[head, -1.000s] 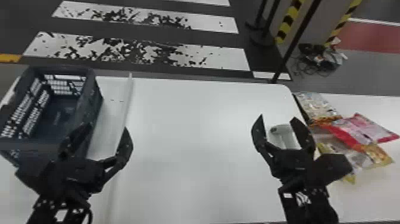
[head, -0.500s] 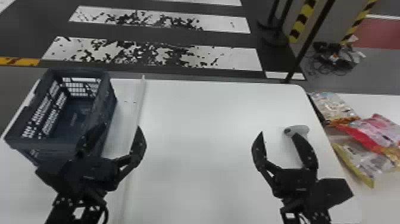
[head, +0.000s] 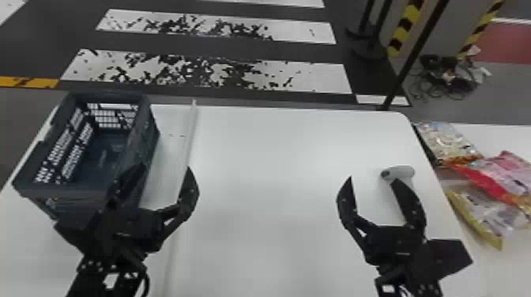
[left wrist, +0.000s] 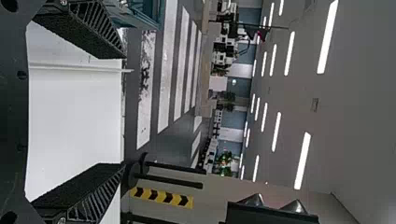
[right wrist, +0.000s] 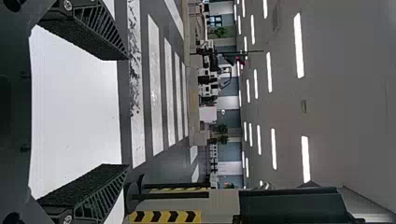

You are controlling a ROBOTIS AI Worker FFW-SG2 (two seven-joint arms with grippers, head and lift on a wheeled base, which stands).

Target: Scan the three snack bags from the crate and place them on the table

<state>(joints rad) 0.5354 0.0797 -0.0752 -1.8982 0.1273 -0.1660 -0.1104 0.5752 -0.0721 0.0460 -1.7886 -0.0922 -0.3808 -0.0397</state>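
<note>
Head view downward, wrist views outward, floor stripes (head: 324,79) shared

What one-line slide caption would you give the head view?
Both open: left end effector near the crate, right end effector near the scanner, three snack bags past the table's right edge.

Cable tangle (head: 440,65) on floor (head: 501,93) near 2 yellow-black bands (head: 405,27); white crossing stripes (head: 316,77); lit ceiling lights (left wrist: 302,161).

Seems of matt plastic on the crate (head: 63,192), at nine o'clock; looks like glossy, wrinkled film on the snack bags (head: 503,175), at three.
</note>
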